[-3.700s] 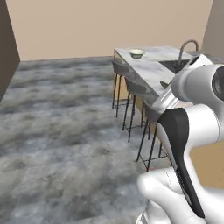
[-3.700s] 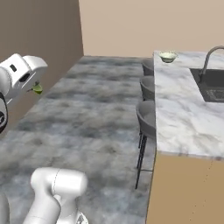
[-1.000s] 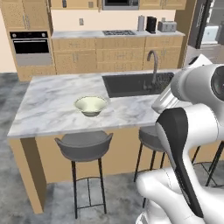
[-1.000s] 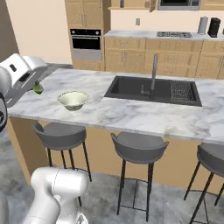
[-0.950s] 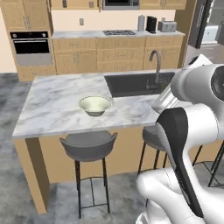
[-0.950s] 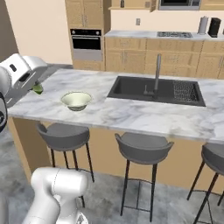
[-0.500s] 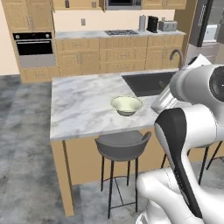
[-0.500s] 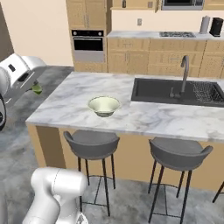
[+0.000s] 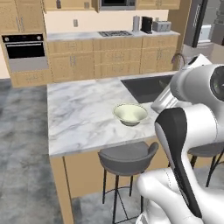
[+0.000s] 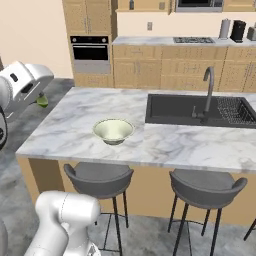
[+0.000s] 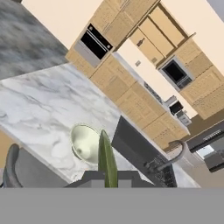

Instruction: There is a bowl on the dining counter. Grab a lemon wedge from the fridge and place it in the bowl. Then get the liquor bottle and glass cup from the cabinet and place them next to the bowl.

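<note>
- The gripper [image 11: 107, 175] is clamped on a lemon wedge [image 11: 107, 159]; from the hand view the thin green-yellow slice stands up between the two dark tips.
- In the right base view the lemon wedge [image 10: 42, 101] shows as a small green bit under the white hand, held in the air off the left end of the marble surface [image 10: 170, 145], not over it.
- The bowl [image 10: 113, 131] sits on the marble surface toward its front edge, pale green-white, upright, with nothing in it that I can see.
- In the left base view the bowl [image 9: 130, 114] lies just beside the robot's white upper arm, between the near edge of the surface [image 9: 78, 118] and the dark sink [image 9: 146, 86].
- The sink [image 10: 197, 110] is set into the surface to the bowl's right in the right base view, with a curved grey faucet [image 10: 208, 90] standing at its front edge.
- Grey stools [image 10: 99, 180] are tucked under the near side of the surface; one stands right below the bowl.
- Along the far wall run wooden cabinets with a built-in black oven [image 10: 90, 50] and a stovetop [image 10: 192, 40] on the back counter.
- In the hand view the bowl [image 11: 85, 143] appears just behind the wedge, well below it.
</note>
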Motion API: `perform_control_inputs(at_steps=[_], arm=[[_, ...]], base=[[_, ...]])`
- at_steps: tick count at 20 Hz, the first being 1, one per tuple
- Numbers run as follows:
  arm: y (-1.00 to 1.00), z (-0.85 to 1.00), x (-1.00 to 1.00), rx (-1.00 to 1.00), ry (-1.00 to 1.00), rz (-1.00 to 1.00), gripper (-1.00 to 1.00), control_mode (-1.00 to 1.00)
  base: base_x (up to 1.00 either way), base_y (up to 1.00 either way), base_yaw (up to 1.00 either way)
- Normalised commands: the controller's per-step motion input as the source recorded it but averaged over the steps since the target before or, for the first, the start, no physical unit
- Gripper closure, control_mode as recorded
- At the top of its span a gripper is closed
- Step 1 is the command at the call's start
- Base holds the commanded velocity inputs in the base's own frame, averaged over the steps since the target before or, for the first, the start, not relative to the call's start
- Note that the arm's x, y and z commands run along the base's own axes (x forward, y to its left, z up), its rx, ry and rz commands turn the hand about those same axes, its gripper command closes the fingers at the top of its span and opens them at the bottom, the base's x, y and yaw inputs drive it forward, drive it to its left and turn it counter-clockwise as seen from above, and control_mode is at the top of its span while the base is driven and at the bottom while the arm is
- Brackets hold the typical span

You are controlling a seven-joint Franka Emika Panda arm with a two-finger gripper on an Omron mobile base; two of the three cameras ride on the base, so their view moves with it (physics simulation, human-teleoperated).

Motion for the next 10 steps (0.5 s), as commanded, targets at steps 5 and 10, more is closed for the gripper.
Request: perform_control_inputs(at_steps=[5,10], arm=[[0.0,0.0,0.0,0.0,0.0,0.0,1.0,1.0],[0.0,0.0,0.0,0.0,0.0,0.0,1.0,1.0]], base=[[0.63,0.07,-0.09],[0.52,0.11,-0.07]])
